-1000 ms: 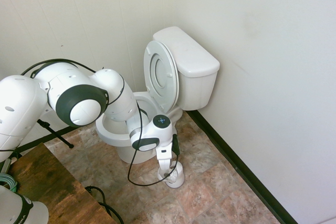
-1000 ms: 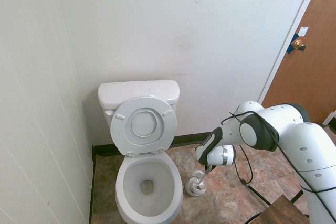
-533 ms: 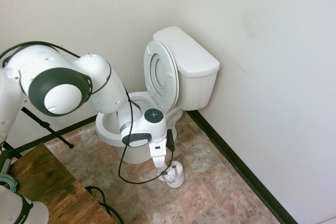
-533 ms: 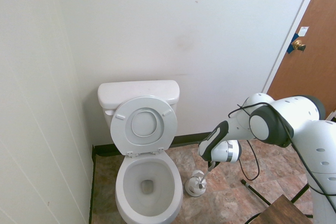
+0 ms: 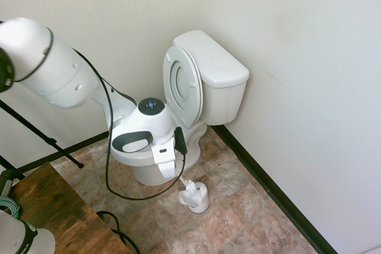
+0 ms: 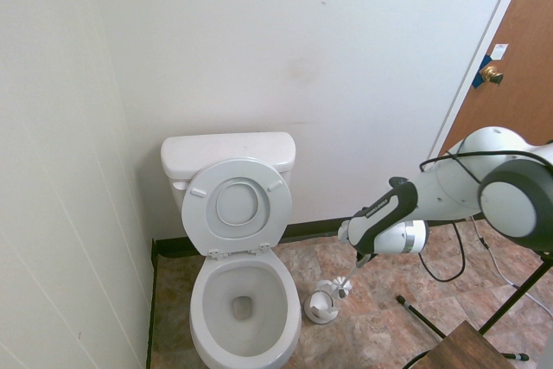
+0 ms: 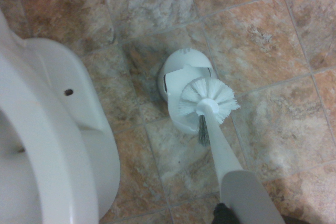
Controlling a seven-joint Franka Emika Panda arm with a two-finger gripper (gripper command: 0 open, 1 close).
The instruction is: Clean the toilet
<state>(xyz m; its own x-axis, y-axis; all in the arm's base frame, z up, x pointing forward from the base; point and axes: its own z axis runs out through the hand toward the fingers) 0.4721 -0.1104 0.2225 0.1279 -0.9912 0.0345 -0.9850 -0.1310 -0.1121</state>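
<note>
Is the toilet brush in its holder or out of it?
Out: the pincer has the brush, and its bristles show above and beside the holder.

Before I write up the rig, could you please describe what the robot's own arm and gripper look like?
The arm is glossy white with rounded segments and dark grey bands and oval panels. A black cable loops along it, and a round dark disc with small blue marks sits near the wrist. The gripper looks dark at its tip; finer details are too small to tell.
</note>
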